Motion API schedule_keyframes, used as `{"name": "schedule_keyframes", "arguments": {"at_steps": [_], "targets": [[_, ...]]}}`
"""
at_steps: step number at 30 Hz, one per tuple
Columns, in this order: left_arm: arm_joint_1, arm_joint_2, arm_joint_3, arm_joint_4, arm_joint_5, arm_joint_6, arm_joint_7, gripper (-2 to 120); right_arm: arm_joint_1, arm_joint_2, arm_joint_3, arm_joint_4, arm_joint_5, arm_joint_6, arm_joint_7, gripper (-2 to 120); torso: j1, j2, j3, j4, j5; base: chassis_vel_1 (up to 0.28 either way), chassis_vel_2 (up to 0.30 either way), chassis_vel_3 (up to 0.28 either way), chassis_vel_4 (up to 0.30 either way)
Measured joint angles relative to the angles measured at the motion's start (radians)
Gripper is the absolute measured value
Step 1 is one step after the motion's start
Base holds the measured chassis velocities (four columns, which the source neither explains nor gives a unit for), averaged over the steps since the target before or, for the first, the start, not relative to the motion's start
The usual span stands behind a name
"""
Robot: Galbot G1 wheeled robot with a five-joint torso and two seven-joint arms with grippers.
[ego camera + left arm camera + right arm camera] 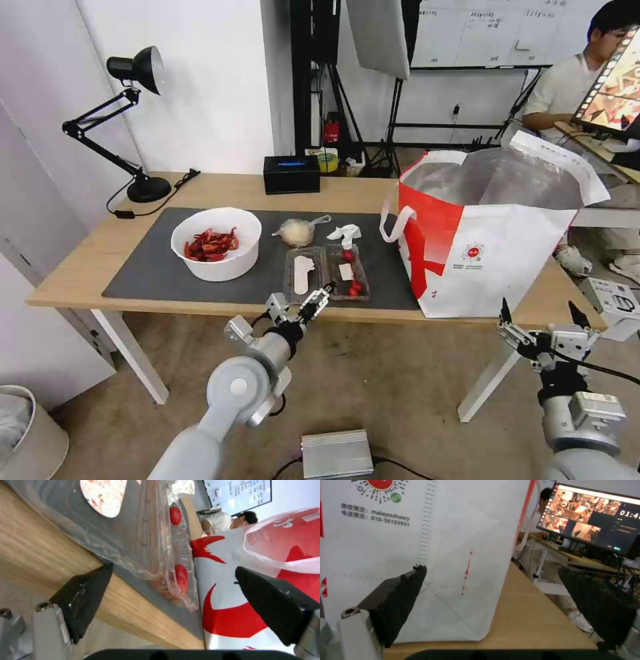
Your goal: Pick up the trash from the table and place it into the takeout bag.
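Observation:
On the dark mat (147,273) of the table (80,267) lies the trash: a white bowl (215,267) of red shells, a knotted clear bag (297,231), a crumpled tissue (345,233) and a clear clamshell box (325,272). The white-and-red takeout bag (493,247) stands open at the table's right end. My left gripper (303,303) hovers open at the table's front edge, just before the clamshell box (146,530). Higher and to the right, in front of the takeout bag (453,555), my right gripper (539,310) is open and holds nothing.
A black desk lamp (133,120) and a black tissue box (291,174) stand at the table's back. A person sits at a monitor behind the bag. On the floor lie a grey metal box (337,453) and a bin (27,433).

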Motion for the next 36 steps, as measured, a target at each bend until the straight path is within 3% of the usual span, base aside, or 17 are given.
{"name": "schedule_keyframes", "arguments": {"at_steps": [26,36], "targets": [[0.005,0.011,-0.032,-0.023,0.014,-0.009,0.035,100,0.006,0.018,-0.041,-0.029,-0.033,0.02,-0.005,100,0.0,0.0,0.0,0.0003,0.0,0.0,0.0,0.0,0.0],[0.0,0.011,-0.032,-0.013,0.122,-0.012,0.095,100,0.02,0.027,-0.077,-0.029,-0.034,0.028,-0.02,100,0.0,0.0,0.0,0.0003,0.0,0.0,0.0,0.0,0.0]]}}
